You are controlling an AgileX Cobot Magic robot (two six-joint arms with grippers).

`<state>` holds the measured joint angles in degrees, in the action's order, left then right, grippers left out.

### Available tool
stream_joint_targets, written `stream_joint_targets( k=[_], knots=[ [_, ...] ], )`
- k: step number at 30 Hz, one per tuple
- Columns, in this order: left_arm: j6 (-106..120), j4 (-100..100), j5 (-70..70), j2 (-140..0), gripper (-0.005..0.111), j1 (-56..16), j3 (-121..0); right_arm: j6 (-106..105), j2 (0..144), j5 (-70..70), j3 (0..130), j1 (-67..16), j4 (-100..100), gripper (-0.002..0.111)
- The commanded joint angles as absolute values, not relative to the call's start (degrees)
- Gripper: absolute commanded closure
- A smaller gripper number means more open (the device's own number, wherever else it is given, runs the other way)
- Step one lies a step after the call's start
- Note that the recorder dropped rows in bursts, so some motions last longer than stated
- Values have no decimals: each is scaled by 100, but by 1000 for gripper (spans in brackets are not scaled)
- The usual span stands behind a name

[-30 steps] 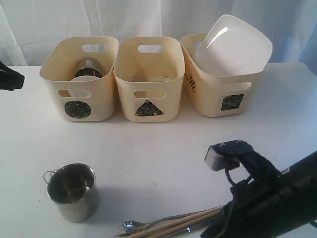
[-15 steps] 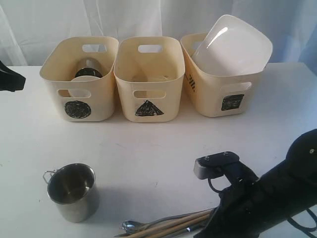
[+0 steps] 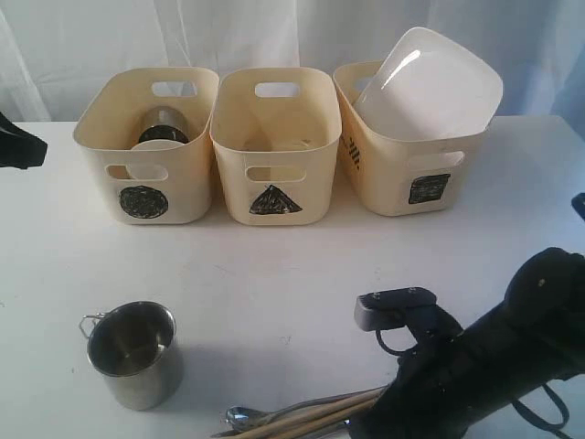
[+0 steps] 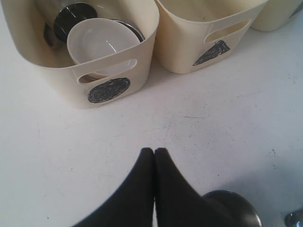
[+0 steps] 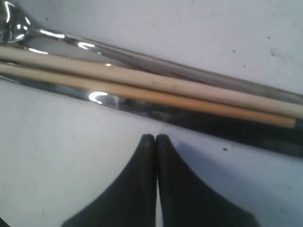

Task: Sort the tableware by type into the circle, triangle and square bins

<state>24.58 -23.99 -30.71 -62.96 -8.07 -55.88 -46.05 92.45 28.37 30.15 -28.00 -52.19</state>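
Right gripper, tips together, hangs near chopsticks.

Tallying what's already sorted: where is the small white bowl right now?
The small white bowl sits inside the circle-marked bin, the leftmost of the three in the exterior view, next to a steel mug there.

Far row on the tabletop, left to right: circle bin holding a bowl, triangle bin, square bin with the plate leaning in it; mug near left, spoon and chopsticks together near centre.
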Motion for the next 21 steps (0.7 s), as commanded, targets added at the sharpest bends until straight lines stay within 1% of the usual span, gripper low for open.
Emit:
stream_joint_targets(
  k=[1, 10, 21],
  knots=[
    [2421, -2437, -3124, -6275, 107, -811, -5543, -4645, 9475, 2361, 3130, -2825, -5200, 108],
    [2421, -2437, -3124, -6275, 107, -811, -5543, -4645, 9612, 2062, 3493, -2825, -5268, 108],
    [2409, -2437, -3135, -6273, 107, -811, -5543, -4645, 10304, 1992, 3944, -2825, -5304, 108]
  ],
)
